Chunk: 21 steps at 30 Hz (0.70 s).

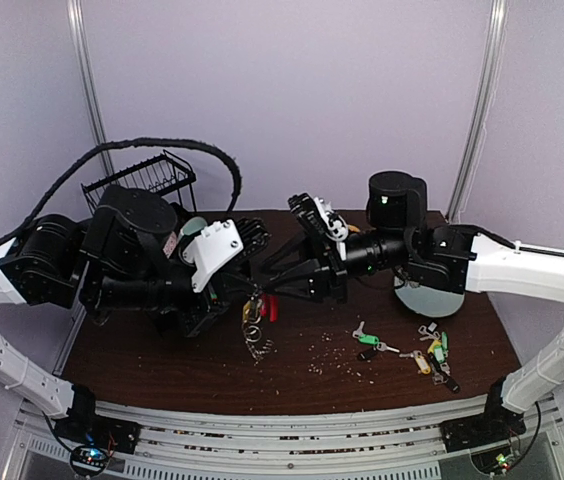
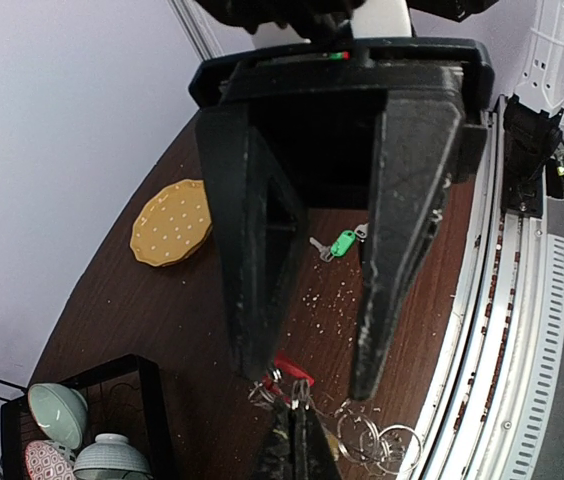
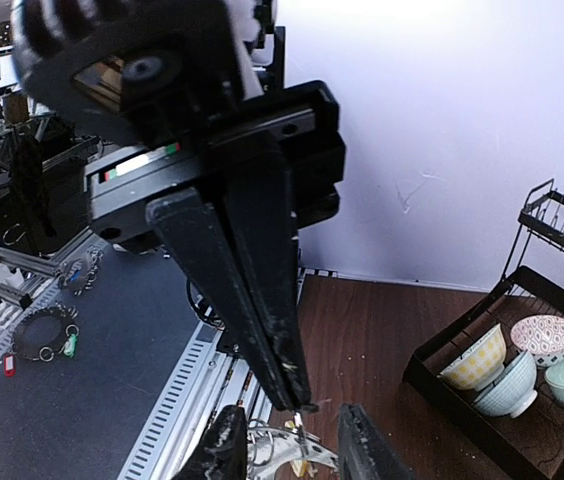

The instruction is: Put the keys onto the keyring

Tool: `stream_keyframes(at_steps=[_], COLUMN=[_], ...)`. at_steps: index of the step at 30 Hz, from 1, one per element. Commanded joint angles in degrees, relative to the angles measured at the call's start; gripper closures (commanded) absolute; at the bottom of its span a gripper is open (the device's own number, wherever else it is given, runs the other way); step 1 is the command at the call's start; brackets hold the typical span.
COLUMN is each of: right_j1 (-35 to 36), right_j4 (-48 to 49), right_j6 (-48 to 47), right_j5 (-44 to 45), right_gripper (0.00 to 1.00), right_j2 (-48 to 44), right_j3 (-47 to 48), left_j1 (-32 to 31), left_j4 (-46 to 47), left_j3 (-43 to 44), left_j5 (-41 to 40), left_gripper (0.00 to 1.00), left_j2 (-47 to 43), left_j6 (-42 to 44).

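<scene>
The keyring (image 1: pixel 257 325) hangs above the table's middle, with a red part, a yellow tag and a fringe of silver loops. My left gripper (image 3: pixel 299 402) is shut on one of its metal loops at the tips. In the left wrist view these shut fingers (image 2: pixel 297 445) rise from below and pinch a loop beside the red part (image 2: pixel 289 371). My right gripper (image 2: pixel 304 380) is open and straddles that spot, its left fingertip close to the red part. Loose keys (image 1: pixel 432 352) lie at the right front, and a green-tagged key (image 1: pixel 367 340) lies nearer the middle; it also shows in the left wrist view (image 2: pixel 342 243).
A black dish rack (image 1: pixel 147 180) with bowls (image 3: pixel 507 370) stands at the back left. A round yellow dotted plate (image 2: pixel 170 222) lies on the table's right side. Crumbs are scattered on the dark wood. The table's metal front rail (image 2: pixel 507 330) is close.
</scene>
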Motion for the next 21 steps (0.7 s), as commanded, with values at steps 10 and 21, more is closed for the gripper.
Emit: stream_keyframes(at_steps=[10,21], right_j1=[1.05,0.17], right_j4=[-1.56,12.72], right_j6=[-2.06,9.89], right_j5=[2.11,-2.09], right_gripper=[0.77,1.0], right_j2=[2.31,-0.04], right_j3=[0.88,-5.37], left_j1=[0.09,0.52], left_j4=[4.48,13.12], left_j3=[-0.64,-9.61], left_j5=[-0.13,-5.77], left_gripper=[1.0,0.77], left_j2=[-1.57,-7.62], left_j6=[0.51,-3.95])
